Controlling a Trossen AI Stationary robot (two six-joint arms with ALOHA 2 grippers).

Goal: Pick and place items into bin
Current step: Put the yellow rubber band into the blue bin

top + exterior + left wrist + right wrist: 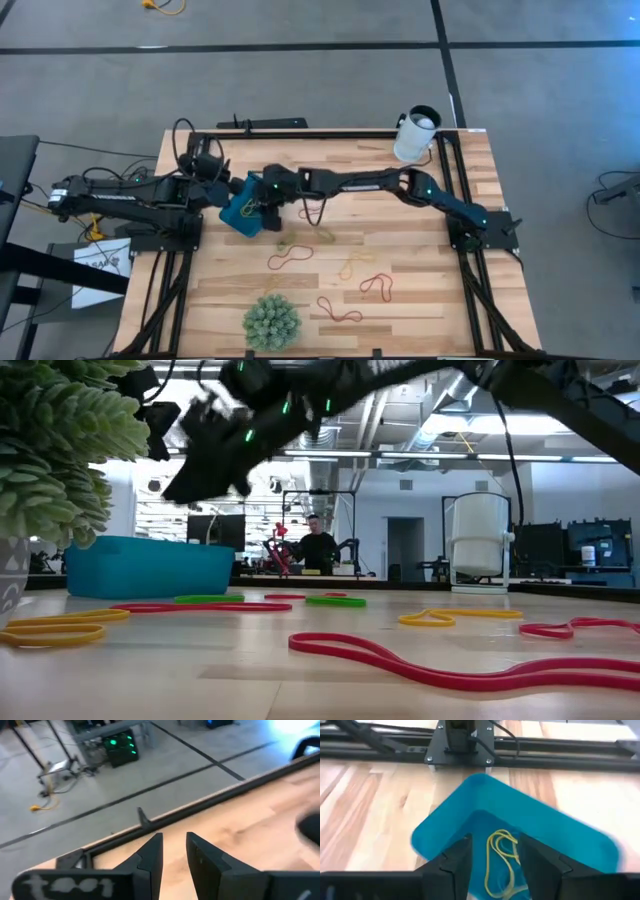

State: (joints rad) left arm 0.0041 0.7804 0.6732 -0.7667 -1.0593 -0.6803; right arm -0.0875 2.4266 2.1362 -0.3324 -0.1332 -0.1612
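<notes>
Bin (pixel 240 214): a shallow teal tray at about 9 o'clock from the table's (pixel 430 250) centre, near the left edge, turned corner-on. In the right wrist view the bin (pixel 545 832) holds a yellow band (pixel 501 855) lying loose on its floor; nothing else can be made out inside. In the low view the bin (pixel 150 566) stands on the boards with its contents hidden by its wall.

Cup (pixel 416 134): white, upright at 1 o'clock, at the far right corner of the table; its inside cannot be seen.

Right gripper (pixel 268 200): above the bin's right side, the arm reaching across from 3 o'clock. Its fingers (pixel 455 862) stand apart with a clear gap, over the yellow band; they grip nothing, and the band lies below between them.

Left gripper (pixel 222 192): just beside the bin's far-left edge, at 9 o'clock. Its fingers (pixel 152 855) are part open with a narrow gap, pointing over bare boards towards the table's rail; nothing lies between them.

Loose bands on the table, all outside the bin: two green bands just past the bin towards 6 o'clock; an orange band (pixel 285 259); a yellow band (pixel 355 264); a red band (pixel 377 287) at 5 o'clock; a second red band (pixel 338 311) at 6 o'clock.

Potted plant (pixel 271 321): green, at 7 o'clock by the near edge, well apart from the bin.
</notes>
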